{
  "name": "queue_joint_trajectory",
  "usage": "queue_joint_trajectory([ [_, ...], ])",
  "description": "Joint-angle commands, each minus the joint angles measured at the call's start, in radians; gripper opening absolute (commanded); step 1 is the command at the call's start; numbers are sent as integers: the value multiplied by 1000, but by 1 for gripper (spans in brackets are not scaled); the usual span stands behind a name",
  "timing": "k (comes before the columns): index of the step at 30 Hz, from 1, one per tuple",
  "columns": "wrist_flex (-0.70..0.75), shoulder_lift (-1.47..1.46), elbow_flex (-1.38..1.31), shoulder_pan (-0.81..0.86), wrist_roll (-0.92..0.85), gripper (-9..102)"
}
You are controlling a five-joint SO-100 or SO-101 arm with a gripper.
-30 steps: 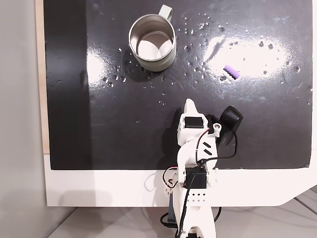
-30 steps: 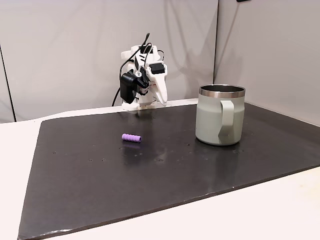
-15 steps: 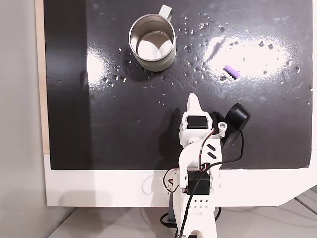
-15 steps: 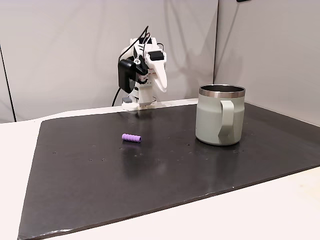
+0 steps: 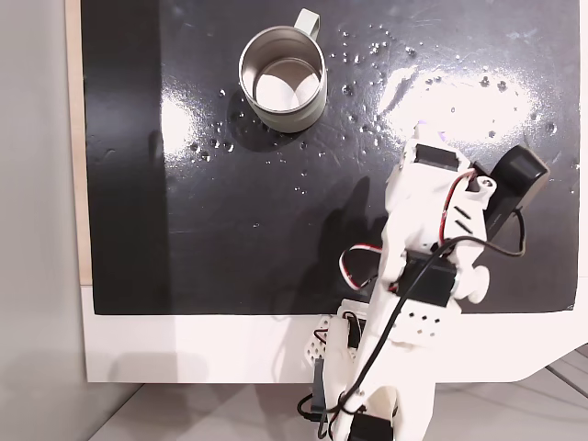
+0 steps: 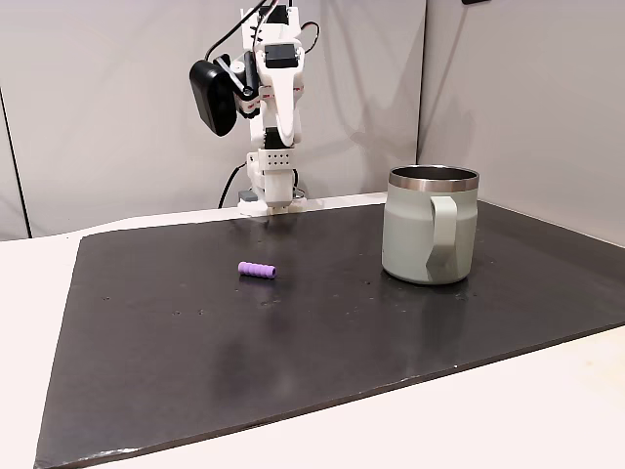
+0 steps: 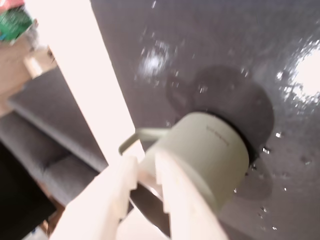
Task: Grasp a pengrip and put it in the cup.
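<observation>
The cup (image 5: 282, 80), a steel mug with a pale grey-green wall, stands upright at the back of the black mat. It also shows in the side fixed view (image 6: 430, 227) and blurred in the wrist view (image 7: 210, 155). The pengrip (image 6: 257, 269), a tiny purple tube, lies flat on the mat, well to the left of the cup in that view. In the top fixed view my raised arm (image 5: 418, 239) covers the pengrip's spot. My gripper (image 7: 146, 164) hangs high above the mat with its fingers close together and nothing between them.
The black mat (image 5: 230, 230) lies on a white table (image 5: 184, 349) and carries glare spots and small droplets. The arm's base (image 6: 269, 200) stands at the mat's far edge in the side view. Grey walls close the scene behind.
The arm has lifted from its folded pose and swung right in the top view, now reaching over the pengrip's place. Cup and pengrip have not moved.
</observation>
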Motion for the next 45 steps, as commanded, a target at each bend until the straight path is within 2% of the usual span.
queue_joint_trajectory([
  [1, 71, -173, -221, 46, 11, 0],
  [4, 123, -293, -333, 72, 11, 3],
  [8, 202, -446, -465, 87, 17, 15],
  [13, 252, -611, -580, 124, 38, 24],
  [23, 327, -831, -686, 135, 43, 25],
  [45, 350, -1060, -718, 135, 21, 24],
])
